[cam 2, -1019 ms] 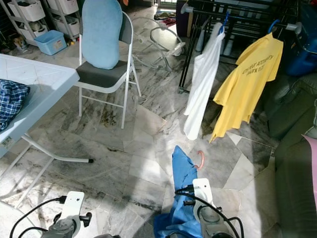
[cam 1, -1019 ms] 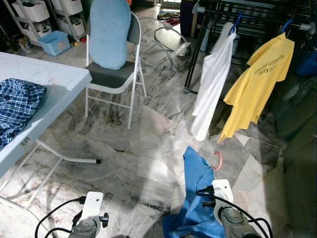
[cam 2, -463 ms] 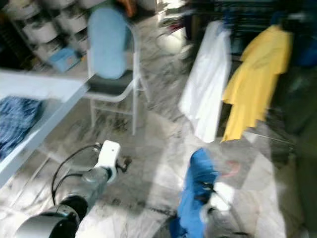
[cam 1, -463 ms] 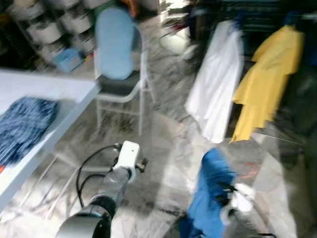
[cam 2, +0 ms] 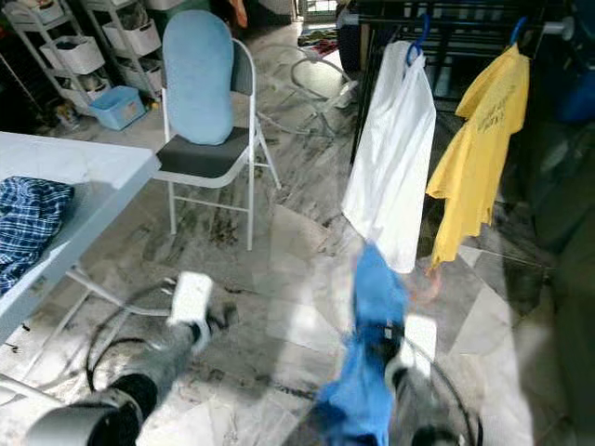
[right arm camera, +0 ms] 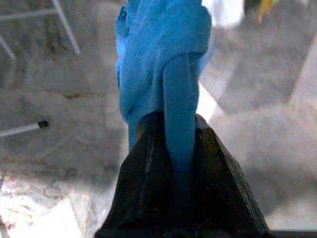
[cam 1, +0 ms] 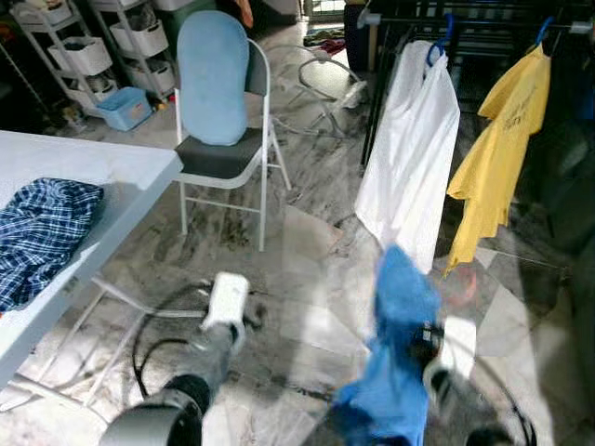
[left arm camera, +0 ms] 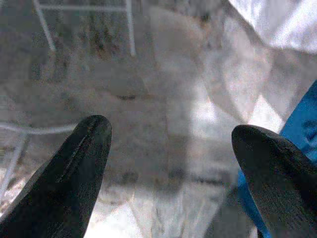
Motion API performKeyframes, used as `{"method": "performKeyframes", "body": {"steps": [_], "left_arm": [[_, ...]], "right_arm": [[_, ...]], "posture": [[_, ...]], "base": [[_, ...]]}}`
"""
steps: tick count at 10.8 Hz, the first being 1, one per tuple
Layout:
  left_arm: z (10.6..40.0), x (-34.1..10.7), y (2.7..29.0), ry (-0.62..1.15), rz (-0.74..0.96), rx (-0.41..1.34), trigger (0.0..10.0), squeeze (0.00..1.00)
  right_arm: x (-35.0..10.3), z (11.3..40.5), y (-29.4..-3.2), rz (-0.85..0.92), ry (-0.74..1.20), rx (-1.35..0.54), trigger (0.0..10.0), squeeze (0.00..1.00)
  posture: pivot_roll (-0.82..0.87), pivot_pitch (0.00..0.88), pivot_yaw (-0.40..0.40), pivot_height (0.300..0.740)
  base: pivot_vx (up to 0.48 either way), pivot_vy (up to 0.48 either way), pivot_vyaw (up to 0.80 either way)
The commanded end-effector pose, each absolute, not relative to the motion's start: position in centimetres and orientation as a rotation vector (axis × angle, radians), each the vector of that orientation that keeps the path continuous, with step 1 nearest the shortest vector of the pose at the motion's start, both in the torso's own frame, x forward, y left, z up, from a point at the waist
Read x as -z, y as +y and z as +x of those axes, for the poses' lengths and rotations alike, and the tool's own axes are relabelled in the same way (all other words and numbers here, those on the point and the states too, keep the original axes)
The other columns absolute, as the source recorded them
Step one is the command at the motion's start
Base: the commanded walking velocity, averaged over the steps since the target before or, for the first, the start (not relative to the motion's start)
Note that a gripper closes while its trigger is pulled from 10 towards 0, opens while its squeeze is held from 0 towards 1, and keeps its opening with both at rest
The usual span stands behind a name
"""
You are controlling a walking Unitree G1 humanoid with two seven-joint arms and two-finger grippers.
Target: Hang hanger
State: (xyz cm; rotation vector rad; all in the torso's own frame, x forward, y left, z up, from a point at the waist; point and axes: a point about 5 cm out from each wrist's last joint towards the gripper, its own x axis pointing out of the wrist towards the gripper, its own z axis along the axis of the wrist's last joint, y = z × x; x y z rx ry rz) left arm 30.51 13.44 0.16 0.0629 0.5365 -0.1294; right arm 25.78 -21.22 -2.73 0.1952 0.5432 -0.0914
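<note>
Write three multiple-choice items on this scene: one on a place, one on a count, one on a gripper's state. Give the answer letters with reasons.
1. Where does the plaid shirt lie?
A. on the white table
B. on the chair
C. on the floor

2. How many garments hang on the black rack?
A. one
B. two
C. four

3. What is the right gripper doing?
A. standing open over the floor
B. clamping a chair leg
C. shut on the blue garment

Answers:
1. A: it lies on the white table.
2. B: a white shirt and a yellow T-shirt hang there.
3. C: its fingers pinch the blue garment; the left gripper stands open.
</note>
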Motion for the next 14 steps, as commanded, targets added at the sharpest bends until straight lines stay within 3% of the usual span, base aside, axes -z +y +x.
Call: {"method": "performKeyframes", "body": {"steps": [1, 3, 5, 7, 10, 14], "left_arm": [[31.0, -0.7, 14.4, 0.505, 0.051, 0.099, 10.0, 0.00], [31.7, -1.9, 15.6, 0.411, 0.043, 0.120, 10.0, 0.00], [32.3, -3.0, 16.7, 0.354, 0.010, 0.086, 10.0, 0.00], [31.6, -2.1, 16.6, 0.382, -0.005, 0.094, 10.0, 0.00], [28.1, 1.6, 15.2, 0.518, 0.033, 0.180, 10.0, 0.00], [26.7, 2.8, 14.2, 0.583, -0.011, 0.215, 10.0, 0.00]], "right_arm": [[1.5, 27.2, -20.5, 0.161, 0.466, 0.040, 10.0, 0.00], [-0.3, 28.5, -19.3, 0.031, 0.350, -0.109, 10.0, 0.00], [-1.6, 29.4, -19.2, 0.017, 0.282, -0.136, 10.0, 0.00], [-0.7, 28.9, -19.0, 0.116, 0.318, -0.116, 10.0, 0.00], [2.7, 25.3, -19.5, 0.183, 0.446, 0.035, 10.0, 0.00], [4.3, 22.5, -20.9, 0.201, 0.502, 0.095, 10.0, 0.00]], "posture": [[-0.23, 0.055, 0.061, 0.740], [-0.19, 0.053, 0.034, 0.740], [-0.16, 0.056, 0.025, 0.740], [-0.14, 0.049, 0.022, 0.740], [-0.16, 0.042, 0.040, 0.740], [-0.19, 0.074, 0.029, 0.740]], "base": [[0.000, 0.000, 0.00], [0.000, 0.000, 0.00], [0.000, 0.000, 0.00], [0.000, 0.000, 0.00], [0.000, 0.000, 0.00], [0.000, 0.000, -0.13]]}}
